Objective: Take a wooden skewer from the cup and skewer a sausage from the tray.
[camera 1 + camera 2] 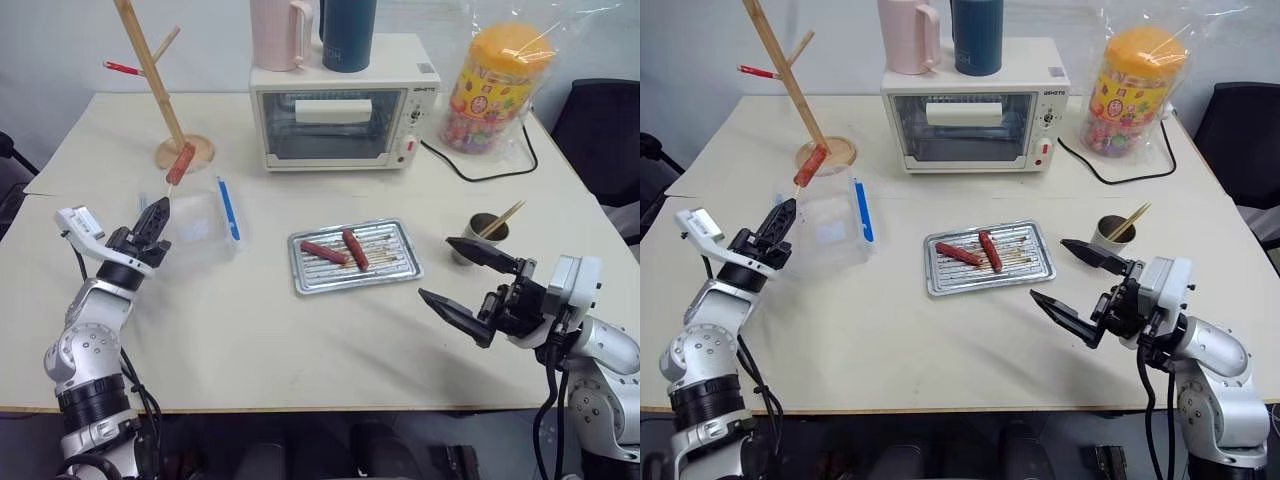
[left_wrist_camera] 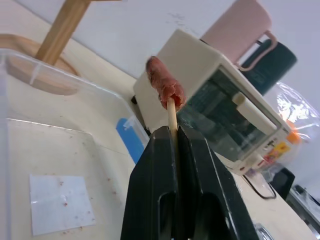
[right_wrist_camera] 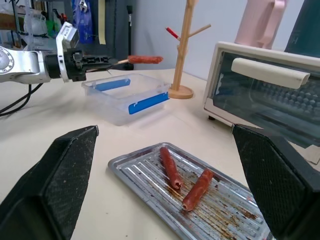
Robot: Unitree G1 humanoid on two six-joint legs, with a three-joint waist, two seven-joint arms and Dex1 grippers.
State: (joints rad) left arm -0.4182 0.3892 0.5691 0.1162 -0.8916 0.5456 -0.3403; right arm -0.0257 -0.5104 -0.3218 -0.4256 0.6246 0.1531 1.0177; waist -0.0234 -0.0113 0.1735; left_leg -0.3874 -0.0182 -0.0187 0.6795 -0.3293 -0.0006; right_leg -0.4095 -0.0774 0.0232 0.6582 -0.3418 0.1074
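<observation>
My left gripper (image 1: 157, 215) is shut on a thin wooden skewer (image 2: 172, 116) with a reddish-brown sausage (image 1: 181, 163) stuck on its tip, held over the clear plastic box (image 1: 195, 228) at the table's left. The silver tray (image 1: 355, 256) lies mid-table with two more sausages (image 1: 324, 251) on it. A grey metal cup (image 1: 487, 236) holding more skewers stands to the tray's right. My right gripper (image 1: 468, 283) hangs open beside the cup, nothing between its fingers. The right wrist view shows the left gripper (image 3: 111, 61) holding the skewered sausage (image 3: 145, 59) level.
A white toaster oven (image 1: 340, 113) with a pink mug (image 1: 280, 33) and a dark teal tumbler (image 1: 349, 33) on top stands at the back. A wooden branched stand (image 1: 160, 85) is back left. A bagged orange candy jar (image 1: 497, 87) is back right, the oven's black cable trailing past it.
</observation>
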